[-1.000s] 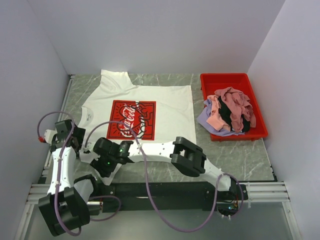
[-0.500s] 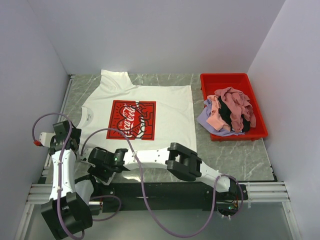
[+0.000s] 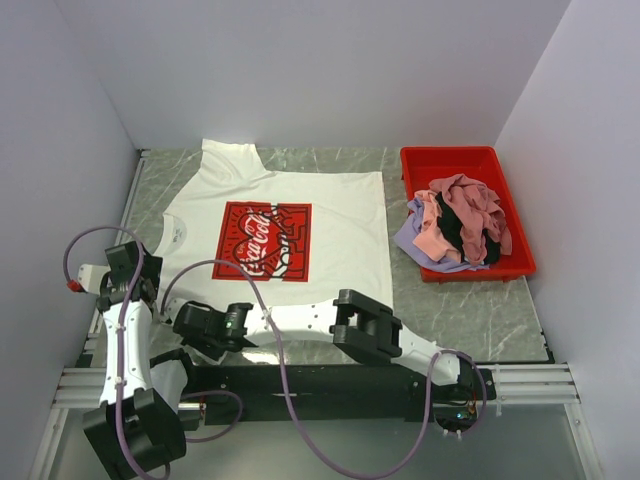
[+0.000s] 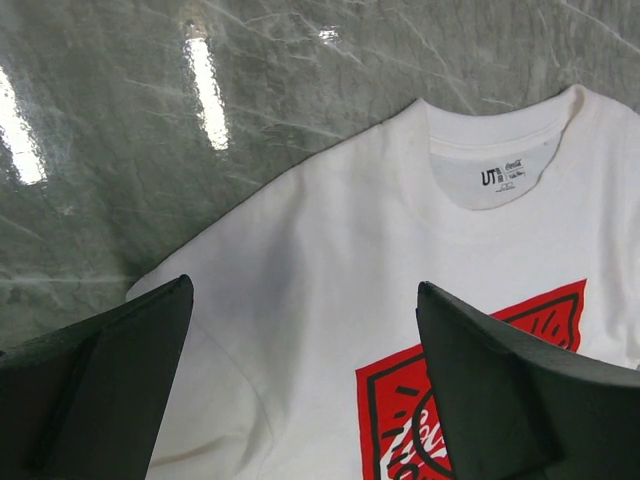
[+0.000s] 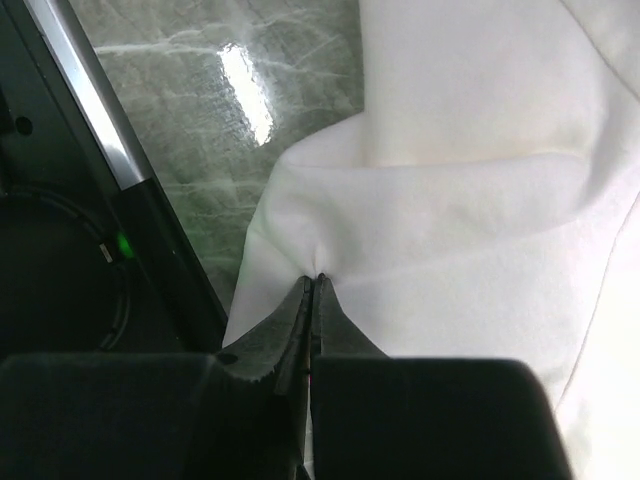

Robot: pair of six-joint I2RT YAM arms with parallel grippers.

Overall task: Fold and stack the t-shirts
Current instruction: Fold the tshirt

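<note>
**Right fingers have just pinched the shirt's near edge**

The right fingers [image 5: 290, 335], half apart a moment ago, are now pressed together on a fold of the white Coca-Cola t-shirt [image 3: 335, 215], which lies spread on the worktop [image 3: 470, 310], left of the red bin [image 3: 450, 152]. The left fingers [image 4: 120, 350] hang wide apart beside the collar, holding nothing. It seems to me the first fold can begin soon.

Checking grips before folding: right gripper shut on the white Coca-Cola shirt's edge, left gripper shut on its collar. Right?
No: the left wrist view shows the left gripper open above the white Coca-Cola shirt, gripping nothing. The right gripper is shut on its edge.
</note>
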